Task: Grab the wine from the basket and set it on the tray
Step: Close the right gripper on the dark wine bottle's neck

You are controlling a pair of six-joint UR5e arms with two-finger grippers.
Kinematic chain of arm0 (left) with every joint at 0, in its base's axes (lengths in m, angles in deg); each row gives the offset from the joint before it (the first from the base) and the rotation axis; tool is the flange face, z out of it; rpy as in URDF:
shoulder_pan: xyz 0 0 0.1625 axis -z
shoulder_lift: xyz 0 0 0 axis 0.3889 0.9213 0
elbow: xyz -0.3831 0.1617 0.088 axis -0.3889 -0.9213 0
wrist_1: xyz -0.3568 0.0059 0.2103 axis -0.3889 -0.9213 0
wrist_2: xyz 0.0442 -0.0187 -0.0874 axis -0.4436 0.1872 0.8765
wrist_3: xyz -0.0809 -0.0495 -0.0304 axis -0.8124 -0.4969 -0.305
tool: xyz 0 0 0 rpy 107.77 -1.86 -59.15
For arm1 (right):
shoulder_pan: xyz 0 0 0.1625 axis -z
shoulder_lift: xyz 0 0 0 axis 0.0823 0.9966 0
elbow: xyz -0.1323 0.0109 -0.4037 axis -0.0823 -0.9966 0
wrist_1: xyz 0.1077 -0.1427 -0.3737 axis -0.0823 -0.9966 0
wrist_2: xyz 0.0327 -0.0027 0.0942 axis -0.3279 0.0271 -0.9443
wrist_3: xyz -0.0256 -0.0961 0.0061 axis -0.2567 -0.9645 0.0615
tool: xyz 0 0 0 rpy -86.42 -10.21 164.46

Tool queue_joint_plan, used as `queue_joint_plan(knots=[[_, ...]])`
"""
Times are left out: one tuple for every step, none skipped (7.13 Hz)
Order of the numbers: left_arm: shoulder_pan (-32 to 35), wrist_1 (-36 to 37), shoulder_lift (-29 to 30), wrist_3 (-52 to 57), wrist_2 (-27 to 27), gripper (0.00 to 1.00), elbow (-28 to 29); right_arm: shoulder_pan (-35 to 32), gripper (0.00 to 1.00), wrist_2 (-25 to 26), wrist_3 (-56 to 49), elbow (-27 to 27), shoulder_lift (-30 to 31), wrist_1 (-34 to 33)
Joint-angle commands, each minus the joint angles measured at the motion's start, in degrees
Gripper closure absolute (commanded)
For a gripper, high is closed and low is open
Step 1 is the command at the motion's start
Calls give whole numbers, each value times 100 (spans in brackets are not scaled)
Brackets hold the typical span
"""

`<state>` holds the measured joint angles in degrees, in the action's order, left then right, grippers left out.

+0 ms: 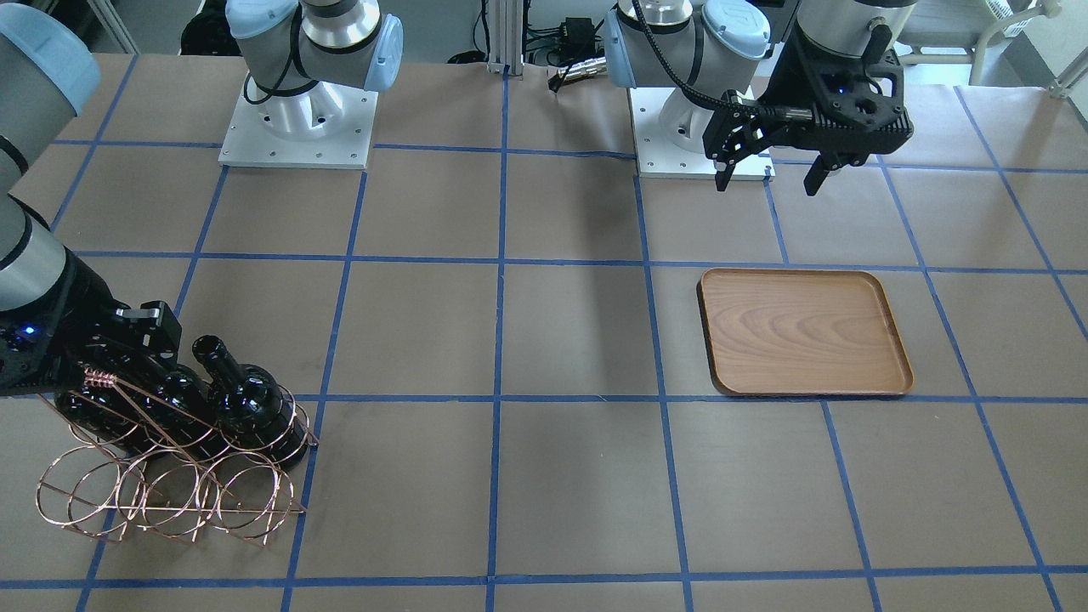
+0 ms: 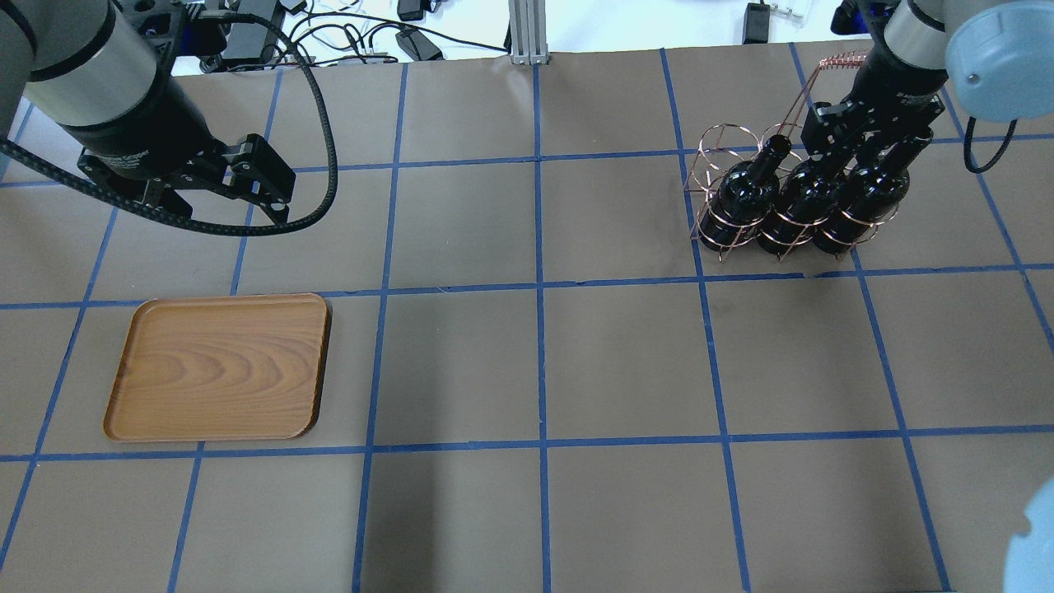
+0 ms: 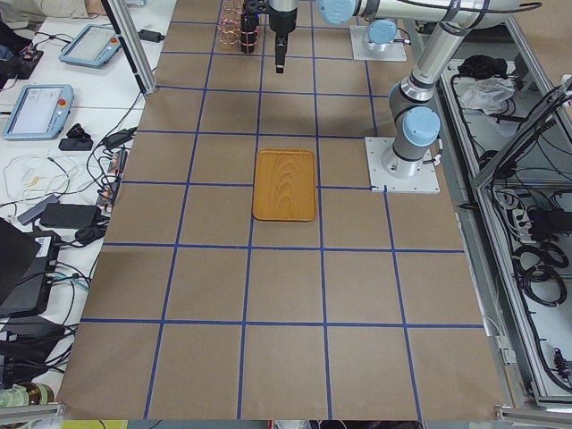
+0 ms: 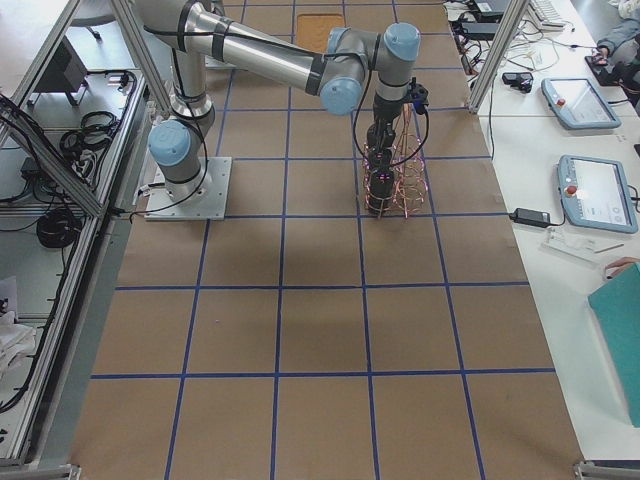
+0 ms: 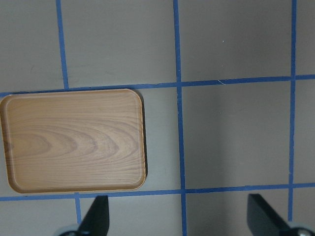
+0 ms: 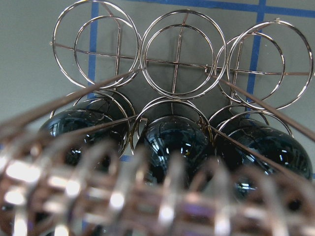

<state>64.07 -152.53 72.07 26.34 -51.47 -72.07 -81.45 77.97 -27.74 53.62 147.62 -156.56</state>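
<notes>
Glossy glass suggests the wine point(image 2: 803, 207) is heavy, slick and fragile; its neck suits gripping, where the right tool point(image 2: 856, 140) sits, closure impossible to tell.

Light bright, even | shadows soft | right-wrist view: basket point(image 6: 118, 206) foreground blurred
</notes>
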Motion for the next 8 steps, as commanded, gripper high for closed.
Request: queue_joint_plan(knots=[[6,9,0,0,-1,0,0,0,63,3,1,-98,-57,8],[-3,0,0,0,-10,0,-9,0,75,3,9,-212,-93,17],[-3,9,0,0,-1,0,-9,-9,82,3,36,-248,-76,52],[-3,18,0,0,-1,0,-9,-26,88,21,27,-379,-49,131],[-3,9,0,9,-1,0,-9,-26,95,12,36,-441,-32,271],[-3,9,0,0,-1,0,-9,-53,96,47,88,-720,108,672],[14,18,0,0,8,0,-9,-114,100,39,115,-1254,344,1486],[6,9,0,0,8,0,-9,-167,100,73,159,-1590,625,2190]])
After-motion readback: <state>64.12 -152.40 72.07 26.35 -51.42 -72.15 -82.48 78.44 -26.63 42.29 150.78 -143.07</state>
